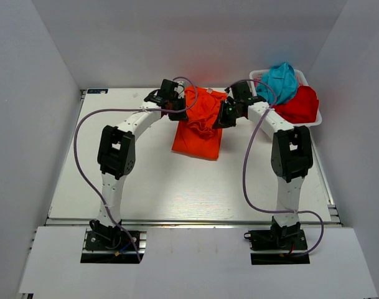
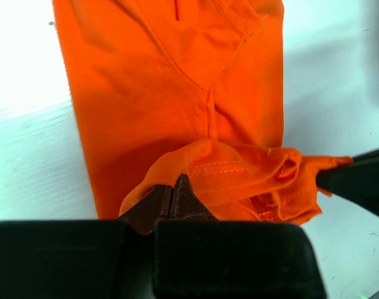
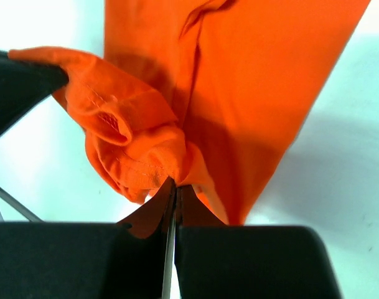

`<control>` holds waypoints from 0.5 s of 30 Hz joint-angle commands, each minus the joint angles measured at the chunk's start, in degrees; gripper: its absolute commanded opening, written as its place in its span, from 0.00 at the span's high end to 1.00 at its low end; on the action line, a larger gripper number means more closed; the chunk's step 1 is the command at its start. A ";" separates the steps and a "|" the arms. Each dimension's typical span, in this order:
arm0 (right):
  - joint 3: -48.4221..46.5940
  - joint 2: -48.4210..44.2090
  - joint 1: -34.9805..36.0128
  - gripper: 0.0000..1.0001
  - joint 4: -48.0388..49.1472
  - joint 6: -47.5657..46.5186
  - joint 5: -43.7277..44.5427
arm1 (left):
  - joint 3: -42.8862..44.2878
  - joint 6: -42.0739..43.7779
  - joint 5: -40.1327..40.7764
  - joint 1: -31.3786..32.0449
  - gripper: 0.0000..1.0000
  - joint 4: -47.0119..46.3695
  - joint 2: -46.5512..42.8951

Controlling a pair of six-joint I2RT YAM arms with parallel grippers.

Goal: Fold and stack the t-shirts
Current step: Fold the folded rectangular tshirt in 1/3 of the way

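The bright orange-red t-shirt (image 1: 200,128) lies folded into a narrow strip at the back middle of the table, its near end lifted and bunched. My left gripper (image 1: 177,104) is shut on the bunched hem at the left; in the left wrist view the t-shirt (image 2: 170,93) hangs from my left gripper (image 2: 172,187). My right gripper (image 1: 226,113) is shut on the right side of the same end; in the right wrist view the t-shirt (image 3: 239,93) meets my right gripper (image 3: 176,187). The teal-blue t-shirt (image 1: 279,82) and the deeper red t-shirt (image 1: 299,103) lie crumpled in the basket.
A small white plastic basket (image 1: 316,118) stands at the back right corner of the table (image 1: 177,187), just behind my right arm. Grey walls close in the left, back and right sides.
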State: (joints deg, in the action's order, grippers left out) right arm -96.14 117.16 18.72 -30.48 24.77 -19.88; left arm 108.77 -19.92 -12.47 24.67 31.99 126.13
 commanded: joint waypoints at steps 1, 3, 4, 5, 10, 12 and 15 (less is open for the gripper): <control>-3.70 2.01 -1.23 1.00 -0.81 -0.70 -1.83 | 2.76 1.11 -4.04 -0.67 1.00 -2.45 0.09; -4.32 3.16 -1.93 1.00 0.15 0.01 -2.01 | 2.76 1.64 -4.75 -0.67 1.00 -3.60 0.88; -4.32 3.25 -2.11 1.00 0.59 0.27 -2.01 | 3.37 1.64 -4.76 -0.67 1.00 -4.21 1.75; -4.15 3.68 -2.28 1.00 1.03 0.45 -2.01 | 3.38 1.64 -4.76 -0.67 1.00 -4.21 2.54; -4.84 5.96 -3.87 1.00 5.25 0.80 -3.15 | 4.61 -0.72 -3.18 -1.90 1.00 -6.58 4.22; -5.63 6.76 -4.57 1.00 6.48 1.06 -3.67 | 4.61 -1.51 -3.18 -3.04 0.99 -7.81 4.74; -6.25 9.22 -5.18 1.00 9.89 1.68 -6.13 | 5.74 -3.27 -4.05 -4.18 0.92 -9.93 6.85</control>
State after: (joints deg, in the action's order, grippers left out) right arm -99.81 124.60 14.41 -26.09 25.52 -23.00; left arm 111.20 -21.08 -15.53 22.37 25.67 132.60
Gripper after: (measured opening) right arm 0.009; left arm 0.060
